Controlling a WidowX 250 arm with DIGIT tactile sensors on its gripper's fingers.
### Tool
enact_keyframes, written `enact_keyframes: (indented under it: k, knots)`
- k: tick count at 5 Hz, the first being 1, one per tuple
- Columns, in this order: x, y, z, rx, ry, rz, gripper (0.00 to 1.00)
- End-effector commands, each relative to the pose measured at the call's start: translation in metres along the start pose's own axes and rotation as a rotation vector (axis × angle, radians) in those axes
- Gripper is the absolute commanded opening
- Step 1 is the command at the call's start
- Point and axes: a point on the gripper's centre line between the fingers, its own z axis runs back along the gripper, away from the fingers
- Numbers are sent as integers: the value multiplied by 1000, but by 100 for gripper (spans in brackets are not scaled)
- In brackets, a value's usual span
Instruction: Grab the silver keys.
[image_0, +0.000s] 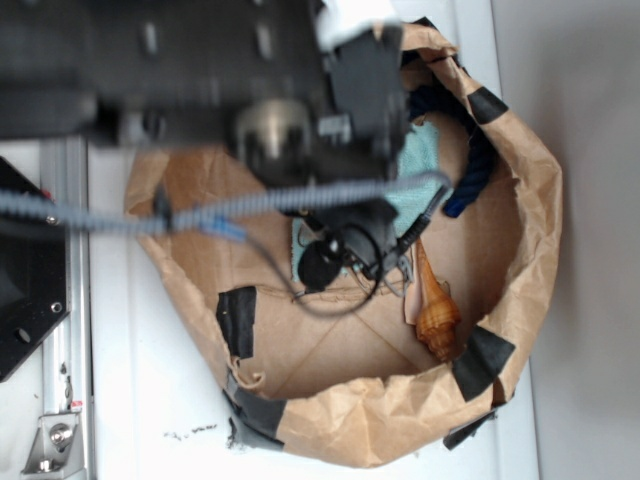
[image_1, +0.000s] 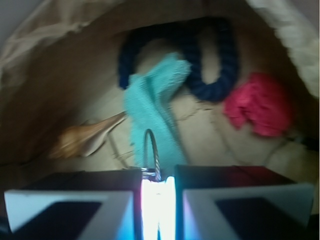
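Keys (image_1: 151, 150) look caught already: I see a wire ring poking up from between the gripper (image_1: 157, 200) fingers, which are nearly closed on it. They sit over the teal cloth (image_1: 152, 112), inside the paper bag (image_0: 520, 260), with the shell (image_1: 85, 137) close by. I think lifting straight up slowly comes next.

Robot lab setup: white desk (image_0: 140, 400), aluminium rail (image_0: 66, 330) bolted along edge, taped brown paper bin (image_0: 400, 410) of test objects, cabled black arm (image_0: 200, 70) overhead.
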Motion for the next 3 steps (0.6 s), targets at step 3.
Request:
enact_keyframes:
  k: [3]
  knots:
    - [-9, -2, 3, -6, -29, -11, 0]
